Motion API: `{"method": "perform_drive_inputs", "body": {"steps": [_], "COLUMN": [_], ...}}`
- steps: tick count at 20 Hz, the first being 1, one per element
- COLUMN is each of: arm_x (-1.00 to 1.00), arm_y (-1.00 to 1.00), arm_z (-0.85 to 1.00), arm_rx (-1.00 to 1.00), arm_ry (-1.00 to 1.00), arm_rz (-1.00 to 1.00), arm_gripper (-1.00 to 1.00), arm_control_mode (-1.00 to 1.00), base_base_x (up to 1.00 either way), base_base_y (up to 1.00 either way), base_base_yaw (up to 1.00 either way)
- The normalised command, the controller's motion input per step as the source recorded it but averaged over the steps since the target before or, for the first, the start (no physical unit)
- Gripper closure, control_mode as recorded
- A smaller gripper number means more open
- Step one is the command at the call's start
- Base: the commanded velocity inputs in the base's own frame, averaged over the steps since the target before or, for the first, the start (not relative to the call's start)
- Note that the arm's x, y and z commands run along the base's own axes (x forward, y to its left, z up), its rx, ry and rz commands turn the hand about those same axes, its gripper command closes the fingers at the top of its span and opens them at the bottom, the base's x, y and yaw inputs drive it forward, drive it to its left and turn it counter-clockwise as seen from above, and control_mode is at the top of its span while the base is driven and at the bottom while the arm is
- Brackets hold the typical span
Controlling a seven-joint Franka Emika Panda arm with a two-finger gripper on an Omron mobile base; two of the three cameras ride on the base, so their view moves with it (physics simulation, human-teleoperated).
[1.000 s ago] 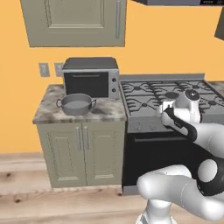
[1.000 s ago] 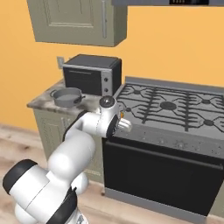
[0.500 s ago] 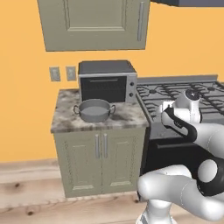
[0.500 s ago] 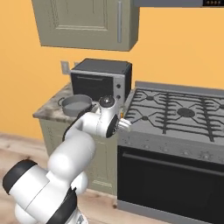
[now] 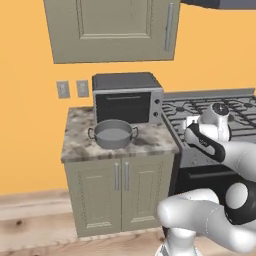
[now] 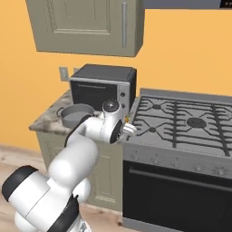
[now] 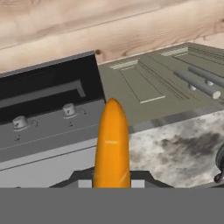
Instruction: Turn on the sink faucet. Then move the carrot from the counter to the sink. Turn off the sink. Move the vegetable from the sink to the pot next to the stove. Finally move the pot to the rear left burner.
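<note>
The gripper (image 7: 112, 186) is clamped on the carrot (image 7: 112, 144), whose long axis runs straight out past the fingertips over the seam between stove (image 6: 181, 122) and counter (image 5: 150, 142), while the pot (image 5: 113, 133) sits farther left on the counter, before the microwave (image 5: 127, 97).

Both base views share the pot (image 5: 113, 133); hand view looks down.

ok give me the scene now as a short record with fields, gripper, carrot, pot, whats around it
gripper: shut on the carrot, hanging over the counter edge beside the stove
carrot: orange, held between the fingers, tip pointing away from the hand
pot: empty, on the counter in front of the microwave
stove: right of the counter, nothing on its grates
</note>
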Motion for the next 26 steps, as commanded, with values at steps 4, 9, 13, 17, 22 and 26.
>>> {"method": "perform_drive_inputs", "body": {"steps": [4,9,13,17,22,26], "arm_x": [0.0,0.0,0.0,0.0,0.0,0.0], "arm_y": [0.0,0.0,0.0,0.0,0.0,0.0], "arm_z": [0.0,0.0,0.0,0.0,0.0,0.0], "arm_rx": [0.0,0.0,0.0,0.0,0.0,0.0], "arm_ry": [0.0,0.0,0.0,0.0,0.0,0.0], "arm_rz": [0.0,0.0,0.0,0.0,0.0,0.0], "arm_gripper": [1.0,1.0,1.0,1.0,1.0,1.0], "arm_control_mode": [1.0,1.0,1.0,1.0,1.0,1.0], "base_base_x": [0.44,0.43,0.37,0.35,0.33,0.3], "base_base_y": [0.0,0.0,-0.03,-0.09,-0.15,-0.22], "base_base_yaw": [-0.03,-0.03,-0.02,0.0,0.0,0.0]}}
